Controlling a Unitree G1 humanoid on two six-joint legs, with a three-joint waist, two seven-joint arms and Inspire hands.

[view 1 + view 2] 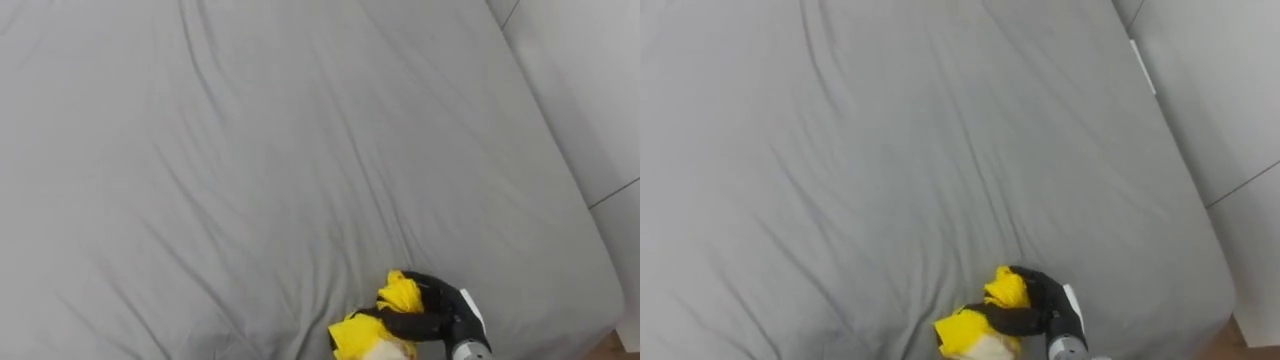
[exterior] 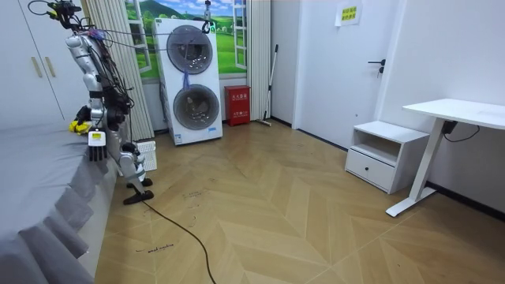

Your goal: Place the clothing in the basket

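One bunched yellow garment (image 1: 398,293), white-patched, tight in the curled right hand (image 1: 436,305)

A crumpled bright yellow cloth garment (image 1: 398,293), bunched up with a paler patch underneath, is clutched in the right robot hand (image 1: 432,306) at the grey bed's (image 1: 250,150) near edge.

One garment (image 1: 385,320), one bed (image 1: 250,150) — plus two stacked washers (image 2: 193,79), one desk (image 2: 458,110), one nightstand (image 2: 381,154), one broom (image 2: 271,87).

garment (image 1: 398,293) on bed (image 1: 250,150) near its front edge | right hand (image 1: 432,302) wrapped round garment
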